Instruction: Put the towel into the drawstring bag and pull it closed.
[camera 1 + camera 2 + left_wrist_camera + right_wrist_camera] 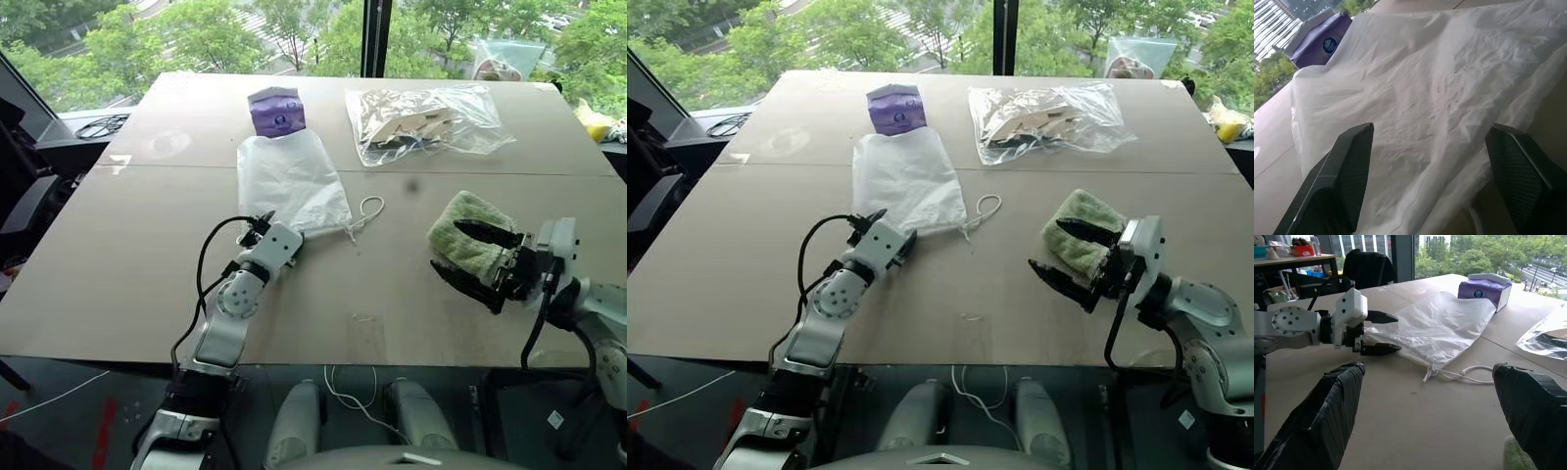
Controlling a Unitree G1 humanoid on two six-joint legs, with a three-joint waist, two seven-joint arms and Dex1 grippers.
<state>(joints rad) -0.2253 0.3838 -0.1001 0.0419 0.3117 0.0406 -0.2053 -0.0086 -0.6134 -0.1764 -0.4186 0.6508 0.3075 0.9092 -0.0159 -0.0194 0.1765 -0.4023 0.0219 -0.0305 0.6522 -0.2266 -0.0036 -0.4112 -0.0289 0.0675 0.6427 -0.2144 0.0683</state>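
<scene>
Left end effector (263,221) apart at drawstring bag (291,180) edge, right end effector (474,257) apart above towel (465,232)

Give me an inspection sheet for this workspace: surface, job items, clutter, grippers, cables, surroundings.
Surface: tan table, seam across it.
Job's things: white drawstring bag flat, cord loose; green towel on the table, outside the bag.
Clutter: purple tissue box; clear plastic bag of beige pieces.
Grippers: left gripper open at the bag's edge; right gripper open above the towel.
Cables: black cable beyond the table's far left corner.
Surroundings: windows, trees outside.
</scene>
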